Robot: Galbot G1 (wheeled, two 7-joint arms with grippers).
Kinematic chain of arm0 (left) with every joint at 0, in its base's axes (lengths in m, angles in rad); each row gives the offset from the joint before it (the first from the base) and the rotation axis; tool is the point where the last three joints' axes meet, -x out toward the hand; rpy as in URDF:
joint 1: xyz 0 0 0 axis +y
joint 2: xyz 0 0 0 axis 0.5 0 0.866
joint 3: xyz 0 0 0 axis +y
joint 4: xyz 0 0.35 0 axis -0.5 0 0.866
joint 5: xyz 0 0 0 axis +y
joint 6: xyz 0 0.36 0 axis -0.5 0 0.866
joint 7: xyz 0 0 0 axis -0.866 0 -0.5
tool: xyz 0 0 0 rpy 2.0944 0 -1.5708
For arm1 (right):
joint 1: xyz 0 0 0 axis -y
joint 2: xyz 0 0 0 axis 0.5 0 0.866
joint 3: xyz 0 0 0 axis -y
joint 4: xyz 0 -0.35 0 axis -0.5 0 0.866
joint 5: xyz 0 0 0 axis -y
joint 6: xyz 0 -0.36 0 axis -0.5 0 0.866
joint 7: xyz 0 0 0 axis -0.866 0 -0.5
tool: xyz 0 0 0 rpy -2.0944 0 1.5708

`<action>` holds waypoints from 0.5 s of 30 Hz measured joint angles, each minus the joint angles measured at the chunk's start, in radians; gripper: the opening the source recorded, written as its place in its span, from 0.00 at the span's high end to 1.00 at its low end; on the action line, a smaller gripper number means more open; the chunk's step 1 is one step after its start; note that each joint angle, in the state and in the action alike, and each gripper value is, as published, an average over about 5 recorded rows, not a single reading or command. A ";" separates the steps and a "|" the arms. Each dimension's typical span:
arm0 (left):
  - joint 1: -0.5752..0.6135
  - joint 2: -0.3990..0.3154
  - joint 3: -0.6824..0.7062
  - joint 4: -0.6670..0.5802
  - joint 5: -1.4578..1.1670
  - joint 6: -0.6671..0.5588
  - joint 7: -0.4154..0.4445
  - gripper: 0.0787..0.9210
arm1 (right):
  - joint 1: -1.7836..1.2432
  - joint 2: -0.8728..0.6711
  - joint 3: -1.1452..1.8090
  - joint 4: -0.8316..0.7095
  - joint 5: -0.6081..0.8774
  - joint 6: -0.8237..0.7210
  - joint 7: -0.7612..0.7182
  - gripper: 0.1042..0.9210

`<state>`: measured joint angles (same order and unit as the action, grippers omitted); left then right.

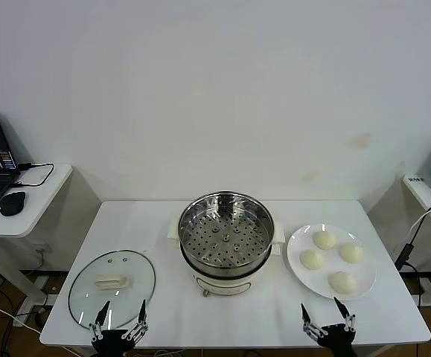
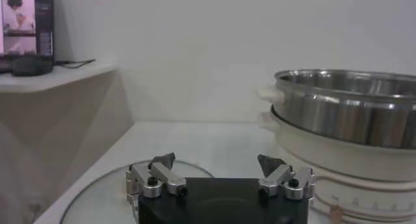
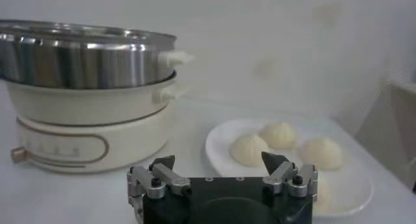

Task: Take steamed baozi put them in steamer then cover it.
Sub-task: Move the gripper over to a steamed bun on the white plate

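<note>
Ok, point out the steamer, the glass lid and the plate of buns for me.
steamer (image 1: 226, 239): head view, on the perforated tray.
glass lid (image 1: 112, 282): head view, on its cream handle.
plate (image 1: 295, 243): head view, on its bare left rim.

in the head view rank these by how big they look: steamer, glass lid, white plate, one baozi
1. steamer
2. glass lid and white plate: they look about alike, so no ranking between them
3. one baozi, clearly smallest
</note>
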<state>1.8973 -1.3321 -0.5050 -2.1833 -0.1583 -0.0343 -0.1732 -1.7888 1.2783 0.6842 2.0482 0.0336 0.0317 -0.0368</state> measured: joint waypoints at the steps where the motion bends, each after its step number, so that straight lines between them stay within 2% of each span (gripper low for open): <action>1: -0.002 0.002 -0.002 -0.001 0.002 0.001 0.001 0.12 | 0.005 -0.006 0.006 0.000 -0.011 -0.003 -0.001 0.12; 7: -0.028 0.021 -0.018 -0.006 0.030 0.015 0.020 0.12 | 0.067 -0.102 0.081 -0.005 -0.117 -0.050 -0.021 0.12; 15: -0.060 0.033 -0.025 -0.002 0.067 0.028 0.031 0.12 | 0.183 -0.322 0.157 -0.056 -0.233 -0.152 -0.122 0.12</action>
<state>1.8375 -1.2995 -0.5296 -2.1857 -0.0915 -0.0065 -0.1418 -1.6059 0.9566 0.8410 1.9927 -0.1996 -0.1199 -0.1584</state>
